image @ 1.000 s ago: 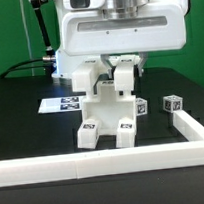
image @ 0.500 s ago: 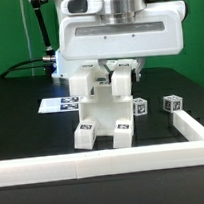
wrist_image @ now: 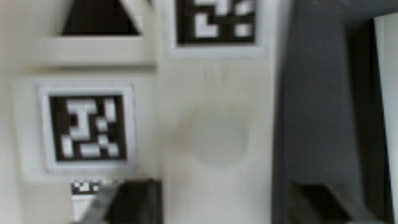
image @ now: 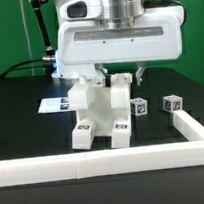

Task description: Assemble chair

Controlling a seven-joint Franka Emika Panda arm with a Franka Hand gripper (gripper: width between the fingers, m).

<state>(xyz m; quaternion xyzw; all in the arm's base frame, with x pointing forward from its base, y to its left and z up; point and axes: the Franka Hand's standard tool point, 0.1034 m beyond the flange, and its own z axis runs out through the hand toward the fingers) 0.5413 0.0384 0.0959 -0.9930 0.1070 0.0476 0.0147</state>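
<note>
The partly built white chair (image: pixel 99 112) stands on the black table on two blocky feet, each foot with a small tag. My gripper (image: pixel 123 76) hangs right above the chair's upright top piece (image: pixel 120 90). The dark fingers (image: pixel 140 76) stand apart on either side of that piece, so the gripper is open and holds nothing. In the wrist view the chair's white upright (wrist_image: pixel 214 130) with its tags fills the picture. It passes between the gripper's (wrist_image: pixel 222 202) dark fingers (wrist_image: pixel 324 200), and a dark gap shows on one side.
Two small white tagged cubes (image: pixel 141 107) (image: pixel 170 102) lie on the exterior view's right of the chair. The marker board (image: pixel 54 104) lies flat behind it on the exterior view's left. A long low white rail (image: pixel 106 166) borders the front and turns back along the right side (image: pixel 198 130).
The fingers were shut on the chair's top piece and have now spread apart. The chair has settled slightly lower and toward the exterior view's left.
</note>
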